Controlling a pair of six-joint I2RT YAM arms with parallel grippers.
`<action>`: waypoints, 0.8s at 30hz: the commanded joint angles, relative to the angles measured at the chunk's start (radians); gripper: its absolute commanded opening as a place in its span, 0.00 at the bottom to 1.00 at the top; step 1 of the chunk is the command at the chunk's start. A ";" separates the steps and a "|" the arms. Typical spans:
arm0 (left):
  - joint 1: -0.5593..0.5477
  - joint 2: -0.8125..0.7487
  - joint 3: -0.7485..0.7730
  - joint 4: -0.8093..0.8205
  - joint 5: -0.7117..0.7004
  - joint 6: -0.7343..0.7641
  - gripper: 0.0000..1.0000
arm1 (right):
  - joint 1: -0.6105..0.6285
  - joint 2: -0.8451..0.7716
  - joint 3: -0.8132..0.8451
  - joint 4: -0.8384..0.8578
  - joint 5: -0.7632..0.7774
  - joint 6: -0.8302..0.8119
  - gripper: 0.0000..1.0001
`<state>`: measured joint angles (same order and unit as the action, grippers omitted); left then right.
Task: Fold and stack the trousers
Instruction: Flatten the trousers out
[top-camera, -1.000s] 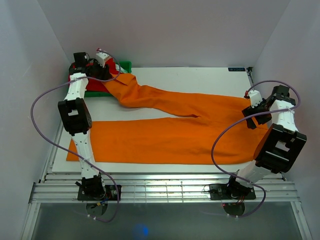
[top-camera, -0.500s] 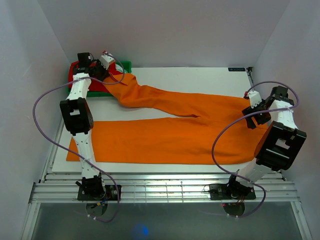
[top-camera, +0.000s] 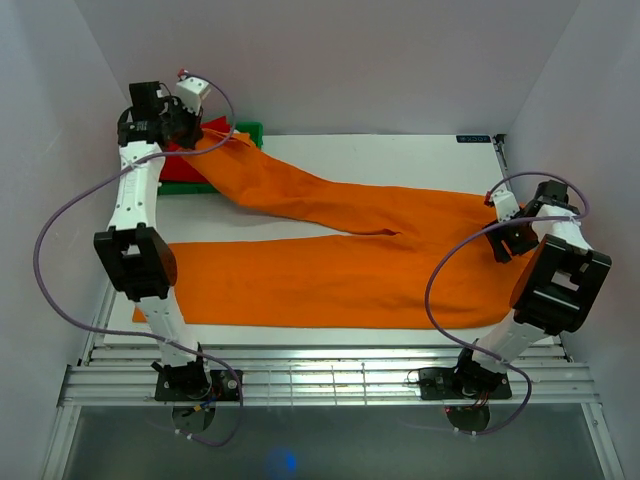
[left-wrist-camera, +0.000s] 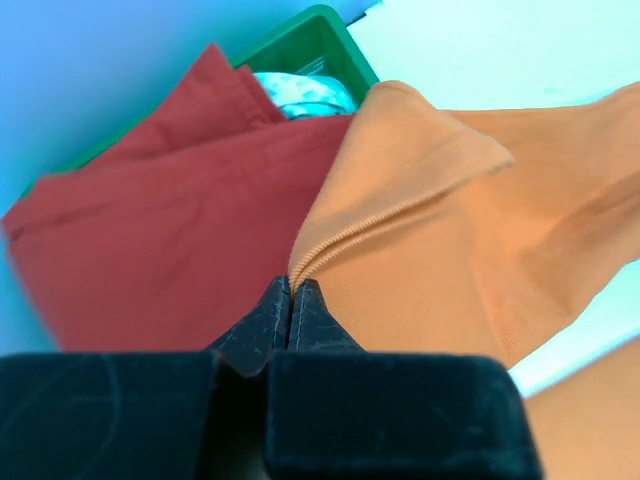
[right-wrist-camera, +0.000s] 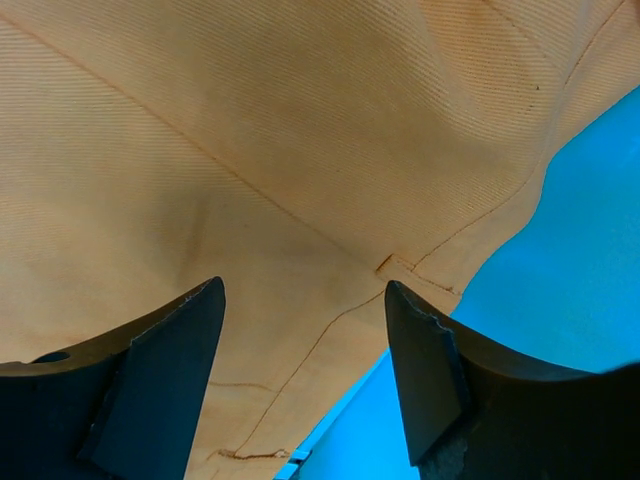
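When set against the top view of a second earlier, shows the left gripper (top-camera: 192, 135) drawn up and back toward the far left corner. Has the far leg's cuff lifted over the red garment (top-camera: 182, 166) and that leg pulled straighter. Finds the right gripper (top-camera: 508, 238) shifted only slightly, low over the waist end at the right. Leaves the near leg flat as before. Counts one pair of trousers (top-camera: 340, 275), two legs stretched leftward across the white table (top-camera: 400, 150), waist at the right. Counts also one red garment, one green bin (top-camera: 251, 131) and two arms. Loses much of the bin and the red garment behind the left arm and the raised cuff, and part of the waist under the right arm.

From the left wrist, shows the left gripper (left-wrist-camera: 290, 300) pressed together, pinching the hemmed edge of the trousers (left-wrist-camera: 450, 230) at the cuff. Puts the red garment (left-wrist-camera: 170, 220) just left of the cuff, with the green bin (left-wrist-camera: 330, 40) beyond. Cannot make out the pale patterned item (left-wrist-camera: 300, 95) inside the bin.

From the right wrist, shows the right gripper (right-wrist-camera: 303, 290) spread wide, both fingers (right-wrist-camera: 165, 370) apart over the trousers (right-wrist-camera: 250, 130). Cannot tell whether the tips touch the cloth. Fills most of the view with orange fabric, seams and one small stitched tab (right-wrist-camera: 397, 266). Cuts the table (right-wrist-camera: 580, 250) down to a blue-tinted patch at the right.
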<state>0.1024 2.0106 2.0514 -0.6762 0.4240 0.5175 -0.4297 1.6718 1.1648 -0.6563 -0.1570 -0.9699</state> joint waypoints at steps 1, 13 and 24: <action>0.014 -0.194 -0.062 -0.129 -0.096 -0.167 0.00 | 0.000 0.032 -0.016 0.078 0.031 0.020 0.70; 0.278 -0.437 -0.668 -0.027 -0.048 -0.378 0.00 | 0.012 0.144 -0.145 0.213 0.223 -0.068 0.59; 0.418 -0.313 -0.875 0.101 -0.084 -0.209 0.00 | 0.002 0.056 -0.231 0.121 0.228 -0.245 0.48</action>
<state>0.5007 1.6619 1.1942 -0.6483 0.3538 0.2424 -0.4030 1.7020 0.9958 -0.4210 0.0158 -1.1141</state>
